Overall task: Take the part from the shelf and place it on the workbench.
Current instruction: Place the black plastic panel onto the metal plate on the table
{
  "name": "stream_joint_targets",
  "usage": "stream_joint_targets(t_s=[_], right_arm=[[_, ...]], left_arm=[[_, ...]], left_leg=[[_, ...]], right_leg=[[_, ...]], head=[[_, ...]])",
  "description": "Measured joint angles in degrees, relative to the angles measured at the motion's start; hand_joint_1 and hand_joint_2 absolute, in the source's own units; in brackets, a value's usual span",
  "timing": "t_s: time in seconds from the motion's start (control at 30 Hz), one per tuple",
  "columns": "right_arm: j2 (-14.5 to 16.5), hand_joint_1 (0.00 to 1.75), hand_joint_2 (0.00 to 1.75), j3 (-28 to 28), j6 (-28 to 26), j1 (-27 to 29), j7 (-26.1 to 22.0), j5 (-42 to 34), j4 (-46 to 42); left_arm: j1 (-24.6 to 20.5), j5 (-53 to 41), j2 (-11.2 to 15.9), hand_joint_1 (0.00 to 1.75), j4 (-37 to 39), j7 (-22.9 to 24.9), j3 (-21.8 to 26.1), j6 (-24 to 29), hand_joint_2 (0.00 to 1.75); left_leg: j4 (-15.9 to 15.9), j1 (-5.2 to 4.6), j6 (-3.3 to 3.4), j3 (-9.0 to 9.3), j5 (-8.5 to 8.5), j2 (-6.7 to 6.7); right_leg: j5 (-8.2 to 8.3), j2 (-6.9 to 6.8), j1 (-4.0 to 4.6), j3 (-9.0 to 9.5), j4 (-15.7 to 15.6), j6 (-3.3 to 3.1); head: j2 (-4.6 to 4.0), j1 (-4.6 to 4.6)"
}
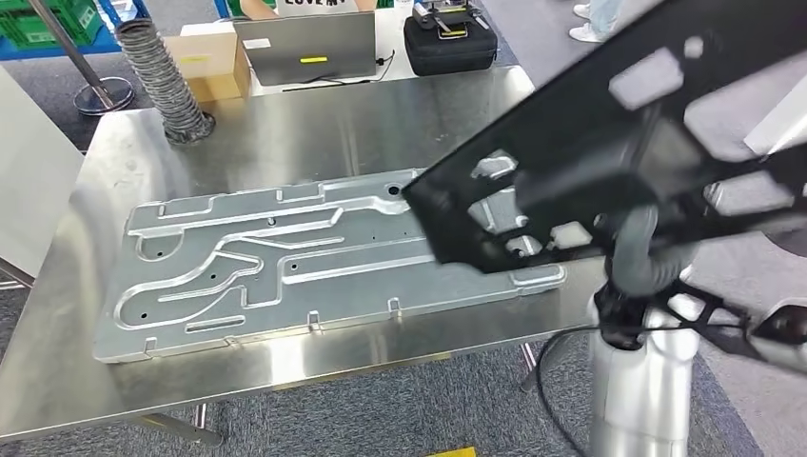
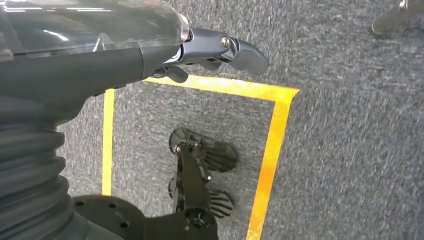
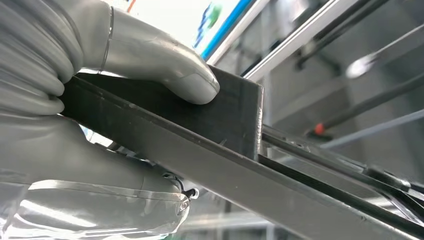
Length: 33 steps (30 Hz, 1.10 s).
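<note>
Right wrist view: right robot hand (image 3: 100, 125) clamps the black part (image 3: 220, 150), thumb (image 3: 165, 70) pressed on top. Part hangs tilted above the tabletop (image 1: 381, 114). Left robot hand (image 2: 215, 52) holds nothing, fingers loosely extended.

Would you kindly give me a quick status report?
Right hand grips black part above workbench. Left hand empty. Silver plate occupies the bench.

Silver right arm (image 1: 639, 390), black cable; left hand (image 2: 220, 50) dark grey, screwed.
</note>
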Motion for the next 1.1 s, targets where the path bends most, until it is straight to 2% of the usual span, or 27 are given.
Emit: stream_joint_targets(t_s=[0.03, 0.1, 0.13, 0.17, 0.2, 0.27, 0.3, 0.33, 0.37, 0.43, 0.5, 0.53, 0.6, 0.63, 0.67, 0.7, 0.73, 0.8, 0.83, 0.87, 0.9, 1.0, 1.03, 1.1], right_arm=[[-1.11, 1.75, 1.75, -0.46, -1.33, -1.91, 0.53, 0.61, 1.53], [-3.21, 1.75, 1.75, -1.23, -3.28, -5.00, 0.96, 1.76, 5.02], [-4.26, 1.75, 1.75, -1.54, -4.26, -6.17, 0.98, 2.69, 7.03], [-5.31, 1.75, 1.75, -1.72, -5.36, -7.18, 0.95, 4.11, 9.10], [-6.24, 1.75, 1.75, -1.79, -6.67, -8.05, 0.87, 5.88, 11.03], [-7.91, 1.75, 1.75, -1.59, -10.28, -9.59, 0.62, 10.84, 14.70], [-8.55, 1.75, 1.75, -1.27, -12.51, -10.35, 0.58, 13.69, 16.31], [-9.19, 1.75, 1.75, -0.79, -14.93, -11.17, 0.75, 16.85, 17.95], [-9.76, 1.75, 1.75, -0.11, -17.56, -12.05, 1.25, 20.34, 19.60], [-10.66, 1.75, 1.75, 2.06, -23.30, -13.95, 3.19, 28.22, 23.28], [-11.35, 1.75, 1.75, 5.49, -28.46, -16.15, 6.21, 36.74, 27.18], [-11.60, 1.75, 1.75, 7.64, -30.58, -17.48, 7.94, 40.92, 29.26], [-11.81, 1.75, 1.75, 12.31, -34.06, -20.03, 11.15, 48.52, 33.65], [-11.80, 1.75, 1.75, 14.68, -35.45, -21.06, 12.49, 51.74, 35.85], [-11.73, 1.75, 1.75, 16.95, -36.51, -21.93, 13.72, 54.64, 37.90], [-11.49, 1.75, 1.75, 19.23, -37.33, -22.83, 15.00, 57.54, 39.89], [-11.02, 1.75, 1.75, 21.48, -37.97, -23.85, 16.28, 60.40, 41.86], [-9.60, 1.75, 1.75, 25.96, -38.95, -26.25, 18.80, 66.14, 45.90], [-8.65, 1.75, 1.75, 28.07, -39.25, -27.48, 19.78, 68.61, 47.89], [-7.62, 1.75, 1.75, 30.11, -39.43, -28.62, 20.56, 70.82, 49.92], [-6.59, 1.75, 1.75, 31.94, -39.52, -29.59, 21.13, 72.60, 51.86], [-3.56, 1.75, 1.75, 36.57, -39.48, -31.76, 21.93, 75.84, 57.04], [-2.58, 1.75, 1.75, 37.74, -39.34, -32.41, 21.98, 76.30, 58.45], [-0.68, 1.75, 1.75, 39.78, -38.68, -33.57, 21.60, 76.76, 61.18]], left_arm=[[-0.03, -0.02, -0.01, 0.00, 0.00, -0.09, 0.00, -0.05, 1.75], [0.03, -0.15, -0.05, 0.00, 0.00, -0.29, 0.00, -0.25, 1.75], [0.14, -0.31, -0.05, 0.00, 0.00, -0.43, 0.00, -0.38, 1.75], [0.25, -0.49, -0.06, 0.00, 0.00, -0.58, -0.01, -0.56, 1.75], [0.33, -0.67, -0.05, 0.00, 0.00, -0.72, -0.02, -0.72, 1.75], [0.36, -1.08, -0.05, 0.00, 0.00, -0.97, -0.07, -0.95, 1.75], [0.31, -1.29, -0.05, 0.00, 0.00, -1.06, -0.10, -1.00, 1.75], [0.25, -1.50, -0.06, 0.00, 0.00, -1.12, -0.14, -1.03, 1.75], [0.17, -1.65, -0.06, 0.00, 0.00, -1.17, -0.17, -1.05, 1.75], [-0.04, -1.88, -0.09, 0.00, 0.00, -1.23, -0.22, -1.07, 1.75], [-0.36, -2.06, -0.20, 0.00, 0.00, -1.28, -0.31, -1.10, 1.75], [-0.56, -2.15, -0.26, 0.00, 0.00, -1.30, -0.41, -1.11, 1.75], [-0.93, -2.30, -0.40, 0.00, 0.00, -1.30, -0.70, -1.08, 1.75], [-1.07, -2.33, -0.49, 0.00, 0.00, -1.27, -0.87, -1.04, 1.75], [-1.18, -2.34, -0.60, 0.00, 0.00, -1.19, -1.02, -0.97, 1.75], [-1.26, -2.34, -0.72, 0.00, 0.00, -1.07, -1.15, -0.89, 1.75], [-1.32, -2.31, -0.87, 0.00, 0.00, -0.94, -1.26, -0.82, 1.75], [-1.45, -2.15, -1.20, 0.00, 0.00, -0.78, -1.41, -0.64, 1.75], [-1.53, -2.02, -1.32, 0.00, 0.00, -0.75, -1.45, -0.56, 1.75], [-1.60, -1.88, -1.39, 0.00, 0.00, -0.76, -1.46, -0.48, 1.75], [-1.67, -1.75, -1.44, 0.00, 0.00, -0.78, -1.46, -0.44, 1.75], [-1.73, -1.50, -1.55, 0.00, 0.00, -0.87, -1.46, -0.32, 1.75], [-1.74, -1.44, -1.58, 0.00, 0.00, -0.90, -1.46, -0.29, 1.75], [-1.75, -1.38, -1.62, 0.00, 0.00, -0.94, -1.46, -0.26, 1.75]], left_leg=[[2.44, 0.04, -0.18, -1.13, -1.31, 0.01], [10.08, 0.19, -0.41, -5.14, -4.60, 0.02], [13.40, 0.22, -0.49, -7.11, -5.50, 0.02], [14.97, 0.23, -0.52, -8.31, -5.32, 0.02], [14.25, 0.22, -0.48, -8.40, -3.96, 0.02], [7.14, 0.21, -0.13, -5.77, 0.75, 0.04], [3.37, 0.10, 0.11, -4.20, 2.46, 0.04], [0.72, 0.00, 0.37, -3.12, 3.47, 0.04], [-0.60, -0.11, 0.63, -2.66, 3.72, 0.03], [-0.88, -0.22, 1.22, -2.69, 3.67, 0.01], [-1.30, -0.09, 1.90, -2.56, 3.92, 0.05], [-1.50, 0.03, 2.17, -2.47, 4.04, 0.09], [-1.56, 0.07, 2.45, -2.44, 4.05, 0.12], [-1.54, 0.07, 2.49, -2.43, 4.00, 0.10], [-1.49, 0.07, 2.49, -2.38, 3.94, 0.05], [-1.41, 0.08, 2.44, -2.31, 3.83, -0.03], [-1.28, 0.08, 2.32, -2.19, 3.68, -0.10], [-0.99, 0.00, 1.89, -2.07, 3.26, -0.17], [-0.86, -0.05, 1.62, -2.16, 3.12, -0.16], [-0.79, -0.09, 1.34, -2.29, 3.05, -0.13], [-0.82, -0.10, 1.03, -2.41, 3.08, -0.11], [-0.23, 0.01, 0.08, -2.54, 2.36, -0.10], [1.50, 0.04, -0.20, -3.25, 1.33, -0.09], [8.57, 0.16, -0.63, -6.66, -1.92, -0.06]], right_leg=[[0.03, -0.04, -0.14, 0.20, -0.23, -0.24], [-0.12, -0.16, -0.03, 0.32, -0.28, -0.54], [-0.20, -0.19, 0.03, 0.36, -0.25, -0.60], [-0.29, -0.20, 0.07, 0.42, -0.22, -0.61], [-0.42, -0.19, 0.09, 0.55, -0.18, -0.55], [-0.80, -0.16, 0.10, 1.04, -0.09, -0.26], [-1.01, -0.15, 0.19, 1.19, 0.01, -0.04], [-1.12, -0.13, 0.27, 1.21, 0.12, 0.20], [-1.16, -0.11, 0.35, 1.09, 0.21, 0.46], [-1.08, -0.05, 0.35, 0.83, 0.22, 1.03], [-1.86, -0.14, 0.15, 0.32, 1.30, 1.60], [-3.04, -0.18, 0.05, -0.67, 3.42, 1.85], [-6.29, -0.25, -0.10, -4.43, 10.90, 2.25], [-7.38, -0.25, -0.17, -6.43, 14.60, 2.40], [-7.49, -0.26, -0.23, -7.75, 16.71, 2.49], [-6.40, -0.27, -0.31, -7.99, 16.47, 2.50], [-4.38, -0.28, -0.37, -7.14, 13.96, 2.41], [-0.30, -0.28, -0.30, -3.88, 6.05, 2.00], [0.66, -0.24, -0.15, -2.69, 3.14, 1.73], [0.90, -0.19, 0.05, -2.11, 1.52, 1.47], [0.62, -0.14, 0.26, -2.03, 1.26, 1.20], [0.57, -0.22, 0.09, -1.62, 0.54, 0.12], [0.60, -0.28, -0.05, -1.35, 0.26, -0.24], [0.49, -0.33, 0.00, -0.98, 0.04, -0.76]], head=[[0.00, 0.00], [0.00, 0.00], [0.00, 0.00], [0.00, 0.00], [0.00, 0.00], [0.00, 0.00], [0.00, 0.00], [0.00, -0.01], [0.00, -0.01], [0.00, -0.01], [0.00, 0.00], [0.00, 0.00], [0.00, 0.00], [0.00, 0.00], [0.00, 0.00], [0.00, 0.00], [0.00, 0.00], [0.00, 0.01], [0.00, 0.01], [0.00, 0.01], [0.00, 0.00], [0.00, -0.01], [0.00, -0.01], [0.00, -0.01]])
